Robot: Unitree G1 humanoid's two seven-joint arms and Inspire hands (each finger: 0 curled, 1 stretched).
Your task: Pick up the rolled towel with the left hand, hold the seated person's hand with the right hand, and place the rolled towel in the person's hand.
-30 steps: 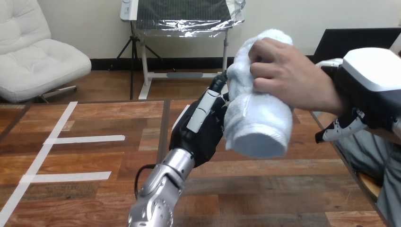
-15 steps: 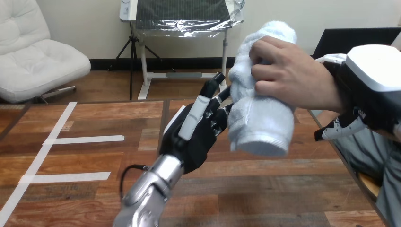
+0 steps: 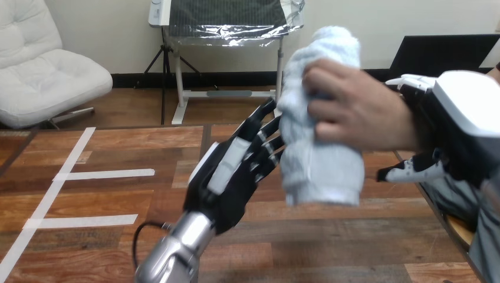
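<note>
Handover above the tabletop (image 3: pixel 330 247), towel (image 3: pixel 321 159) near upright in the person's hand (image 3: pixel 354 112).
Clasped round the person's wrist (image 3: pixel 415 127) from above and below: right robot hand (image 3: pixel 466 112); make that clasp steady and gentle. Straight-fingered beside the towel's left side, holding nothing: left robot hand (image 3: pixel 227 177); draw it straight back leftward, fingers flat, to avoid snagging the cloth or tugging the towel loose.

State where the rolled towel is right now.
Head view, right of centre, above the table: the rolled towel is in the person's hand, the left hand at its left.
</note>
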